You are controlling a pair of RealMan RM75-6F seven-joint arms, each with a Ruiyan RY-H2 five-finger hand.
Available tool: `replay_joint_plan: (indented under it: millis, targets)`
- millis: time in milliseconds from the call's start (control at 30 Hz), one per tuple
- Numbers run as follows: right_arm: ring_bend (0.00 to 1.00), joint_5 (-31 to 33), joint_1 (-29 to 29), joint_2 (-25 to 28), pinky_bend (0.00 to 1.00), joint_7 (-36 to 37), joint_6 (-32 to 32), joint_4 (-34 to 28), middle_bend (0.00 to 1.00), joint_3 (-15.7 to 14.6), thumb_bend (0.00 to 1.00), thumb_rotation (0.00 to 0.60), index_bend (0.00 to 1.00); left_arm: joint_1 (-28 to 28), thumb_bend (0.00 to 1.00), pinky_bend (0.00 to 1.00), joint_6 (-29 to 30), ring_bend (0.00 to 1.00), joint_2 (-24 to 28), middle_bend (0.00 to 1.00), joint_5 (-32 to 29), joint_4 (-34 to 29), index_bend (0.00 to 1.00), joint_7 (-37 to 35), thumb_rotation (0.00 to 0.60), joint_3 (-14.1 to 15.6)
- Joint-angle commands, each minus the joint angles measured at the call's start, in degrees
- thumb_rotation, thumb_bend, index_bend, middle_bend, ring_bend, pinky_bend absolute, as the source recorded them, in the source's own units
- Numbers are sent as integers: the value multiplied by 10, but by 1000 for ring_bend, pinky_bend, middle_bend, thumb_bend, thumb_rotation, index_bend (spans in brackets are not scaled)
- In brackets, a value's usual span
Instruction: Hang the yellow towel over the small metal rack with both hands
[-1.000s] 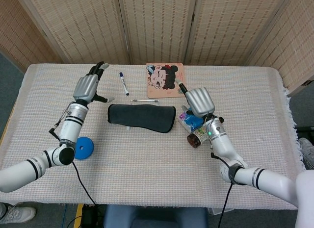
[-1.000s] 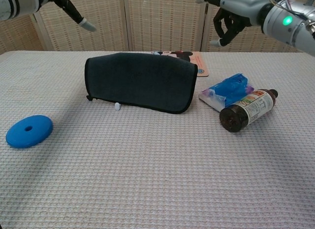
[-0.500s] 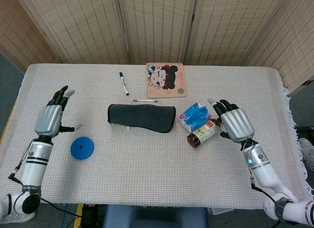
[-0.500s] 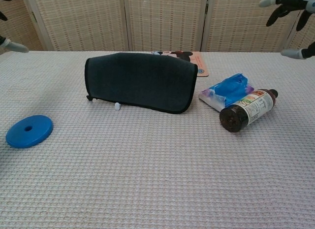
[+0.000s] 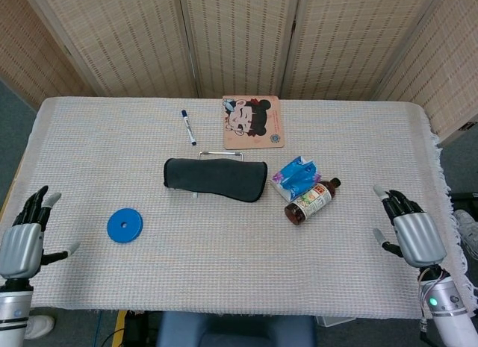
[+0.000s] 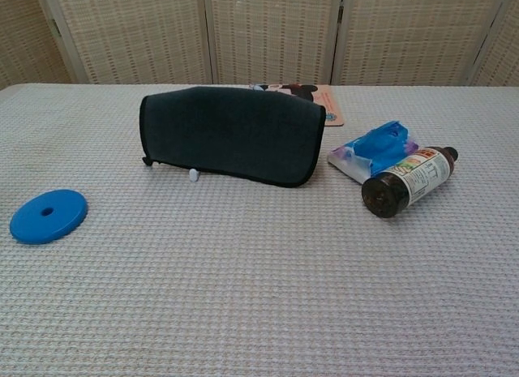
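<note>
A dark towel (image 5: 216, 178) hangs draped over the small metal rack (image 5: 221, 152) at the table's middle; in the chest view the towel (image 6: 231, 134) covers the rack except one white foot (image 6: 193, 175). No yellow towel shows in either view. My left hand (image 5: 21, 242) hovers off the table's front left corner, fingers spread and holding nothing. My right hand (image 5: 414, 235) is at the front right edge, also spread and empty. Both hands are far from the rack, and the chest view shows neither.
A blue disc (image 5: 125, 225) lies left of the rack. A blue packet (image 5: 295, 177) and a brown bottle (image 5: 310, 201) on its side lie to the right. A marker (image 5: 188, 127) and a cartoon mat (image 5: 251, 122) sit behind. Folding screens stand behind the table.
Both hands have drawn back from beside the rack toward the table's front corners and dropped out of the chest view. The towel and rack have not moved.
</note>
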Motion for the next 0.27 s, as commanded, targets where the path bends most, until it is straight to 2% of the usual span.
replay_joint_plan:
  millis: [33, 267]
  targets:
    - [179, -2, -24, -8, 296, 11, 17, 11, 179, -6, 348, 600, 0, 36, 135, 246, 35, 0, -17, 44, 28, 1, 141, 13, 600, 19]
    - [179, 1, -39, -10, 296, 19, 12, 16, 179, 2, 348, 600, 0, 66, 135, 246, 49, 0, -34, 45, 52, 6, 141, 17, 600, 19]
